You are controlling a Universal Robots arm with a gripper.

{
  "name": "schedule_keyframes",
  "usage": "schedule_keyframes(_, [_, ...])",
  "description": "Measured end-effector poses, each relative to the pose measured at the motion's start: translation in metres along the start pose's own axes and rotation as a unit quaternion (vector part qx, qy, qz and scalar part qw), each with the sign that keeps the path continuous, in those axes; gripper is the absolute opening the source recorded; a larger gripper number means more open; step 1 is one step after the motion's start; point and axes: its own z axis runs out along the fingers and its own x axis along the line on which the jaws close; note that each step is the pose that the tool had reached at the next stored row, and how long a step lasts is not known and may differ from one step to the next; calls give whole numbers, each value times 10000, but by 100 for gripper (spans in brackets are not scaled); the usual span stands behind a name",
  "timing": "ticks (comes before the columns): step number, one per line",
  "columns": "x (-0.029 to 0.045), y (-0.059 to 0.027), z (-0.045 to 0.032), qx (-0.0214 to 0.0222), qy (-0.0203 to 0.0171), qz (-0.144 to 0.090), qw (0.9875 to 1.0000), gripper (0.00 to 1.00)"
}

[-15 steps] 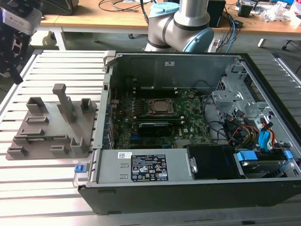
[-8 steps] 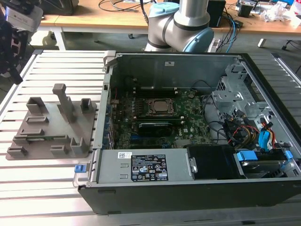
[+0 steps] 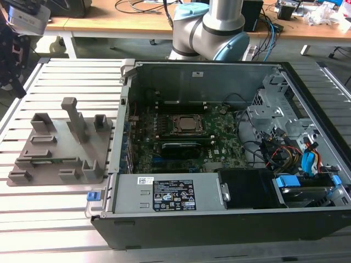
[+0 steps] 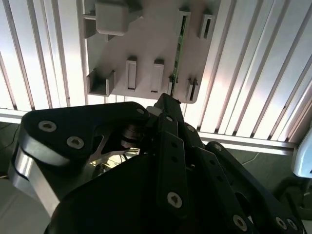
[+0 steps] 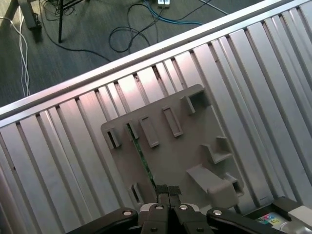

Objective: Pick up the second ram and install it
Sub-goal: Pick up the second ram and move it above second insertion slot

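Gripper (image 5: 169, 191) closed: fingertips (image 5: 163, 191) pad to pad, nothing between. Hanging over the tray (image 5: 190, 146), clear of it, no contact with anything. Same in the second wrist view: gripper (image 4: 166, 99) tip narrowed to a point above the tray (image 4: 146, 34).

Exterior view, left to right:

- Table (image 3: 55, 219): slatted metal, carrying tray and case.
- Tray (image 3: 98, 159): grey, at 9 o'clock from the case, flat on the slats, with upright posts and slots.
- Ram (image 3: 55, 160): thin green stick, on edge in a long slot on the tray's 6 o'clock side. Not lifted, not installed. In both wrist views, ram (image 5: 141, 156) (image 4: 179, 44) seated between small end brackets, one end lined up with the fingertips, apart from them.
- Case (image 3: 192, 71): open, lying on its side, at 3 o'clock from the tray.
- Motherboard (image 3: 219, 148): green, flat on the case floor.
- Socket (image 3: 186, 125): near the board's middle, metal frame shut over it.
- Arm base (image 3: 208, 27): at 12 o'clock, behind the case.
- Cables (image 3: 285, 153): coloured bundle at the case's 3 o'clock end.
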Motion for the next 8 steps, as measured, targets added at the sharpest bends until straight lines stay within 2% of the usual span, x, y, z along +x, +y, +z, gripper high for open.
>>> schedule_keyframes(8, [-1, 0, 0, -9, 20, -429, 9991, 11])
